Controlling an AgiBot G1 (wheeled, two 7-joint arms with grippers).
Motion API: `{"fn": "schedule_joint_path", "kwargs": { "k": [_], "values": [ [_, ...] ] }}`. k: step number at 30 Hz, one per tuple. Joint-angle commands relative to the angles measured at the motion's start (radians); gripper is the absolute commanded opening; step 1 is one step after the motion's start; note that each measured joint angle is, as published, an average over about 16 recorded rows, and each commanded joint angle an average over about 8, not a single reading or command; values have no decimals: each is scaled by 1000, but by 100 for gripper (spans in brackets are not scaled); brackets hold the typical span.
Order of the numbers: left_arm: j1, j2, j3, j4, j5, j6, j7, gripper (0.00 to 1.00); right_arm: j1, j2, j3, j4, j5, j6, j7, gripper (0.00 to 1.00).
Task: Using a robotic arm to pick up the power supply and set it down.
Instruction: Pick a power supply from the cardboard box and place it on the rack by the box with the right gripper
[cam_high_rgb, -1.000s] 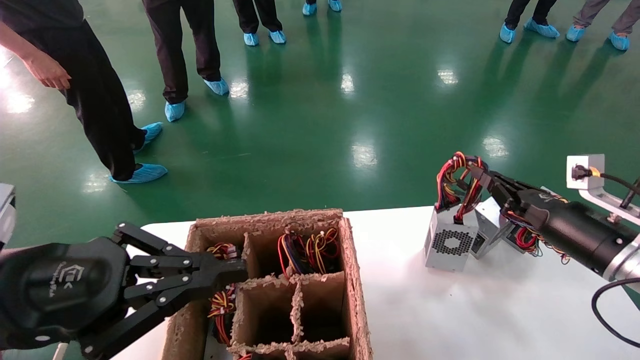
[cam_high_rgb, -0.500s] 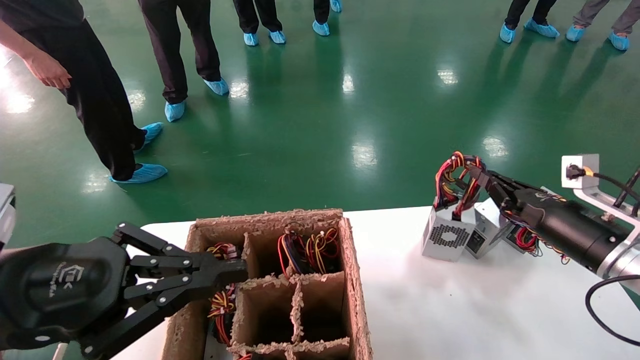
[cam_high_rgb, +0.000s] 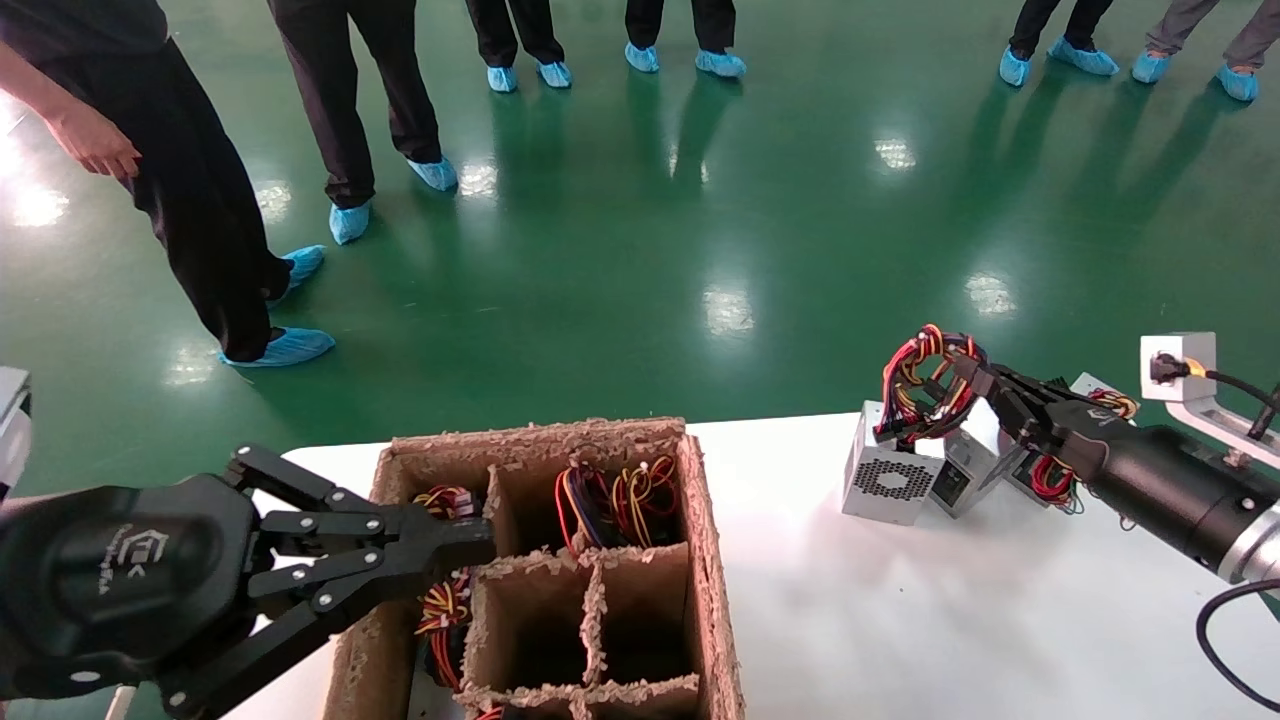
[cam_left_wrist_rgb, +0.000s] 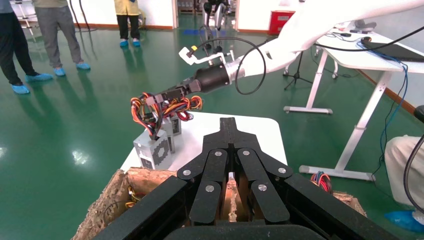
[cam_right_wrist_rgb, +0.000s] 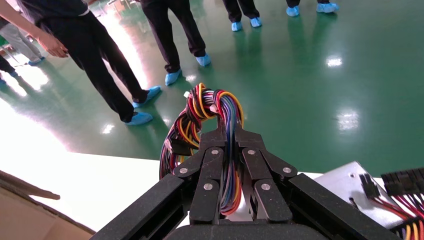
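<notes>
Down it comes: the power supply (cam_high_rgb: 884, 478) now sits lower than a second ago, apparently flat on the table (cam_high_rgb: 900, 600). Our right hand (cam_high_rgb: 962, 372) is clenched on its wire bundle (cam_high_rgb: 925, 385), just above the case. We're setting down; next, we'd judge, release and lift clear. Left hand (cam_high_rgb: 470, 545) is clenched, parked at the carton (cam_high_rgb: 712, 560).

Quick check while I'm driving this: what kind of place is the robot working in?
Probably a factory or demo hall. The glossy green floor and onlookers in blue shoe covers suggest it. On the white table the right gripper holds the power supply by its wires, beside a pulp tray of wired units.
</notes>
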Motion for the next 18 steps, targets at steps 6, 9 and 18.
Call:
{"fn": "schedule_joint_path", "kwargs": {
  "k": [6, 9, 18],
  "values": [
    [0, 0, 0, 0, 0, 0, 0, 0, -9, 16, -10, 12, -15, -4, 11, 0],
    [0, 0, 0, 0, 0, 0, 0, 0, -10, 21, -17, 17, -25, -6, 17, 0],
    [0, 0, 0, 0, 0, 0, 0, 0, -17, 28, -26, 25, -37, 2, 24, 8]
  ]
}}
